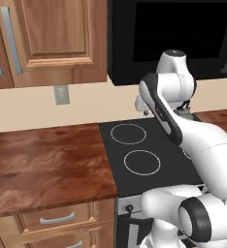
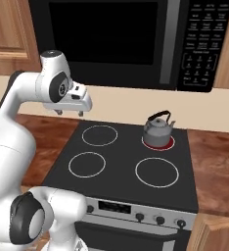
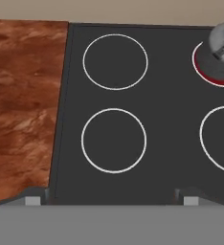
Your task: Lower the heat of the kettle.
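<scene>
A: Starting with the biggest thing. Where is the heat coming from?

B: Looking at a black cooktop point(image 2: 121, 152) with four white burner rings, lying between stretches of reddish wooden bench point(image 2: 212, 157). Glowing red at the back right ring point(image 2: 169, 143), the other three showing no glow.

A: And the kettle?

B: Sitting upright on that red ring, the kettle point(image 2: 158, 128) being narrower than the ring, black handle arching over the top, spout pointing to the right in the right base view.

A: Where is the hand hanging, relative to it?

B: Hovering above the front left ring, the hand point(image 2: 70, 113) pointing straight down, fingers spread about as wide as possible, gripping nothing. Lying well apart from the kettle, which is showing at the far upper right corner of the hand view.

A: So heading for the kettle itself?

B: Probably not. Judging from the task, aiming rather for the row of small dark knobs point(image 2: 159, 220) on the front panel, lying below the cooktop's near edge, so lower than the hand, nearer the base and off to its right. Not telling from here which knob is feeding the back right ring.
</scene>
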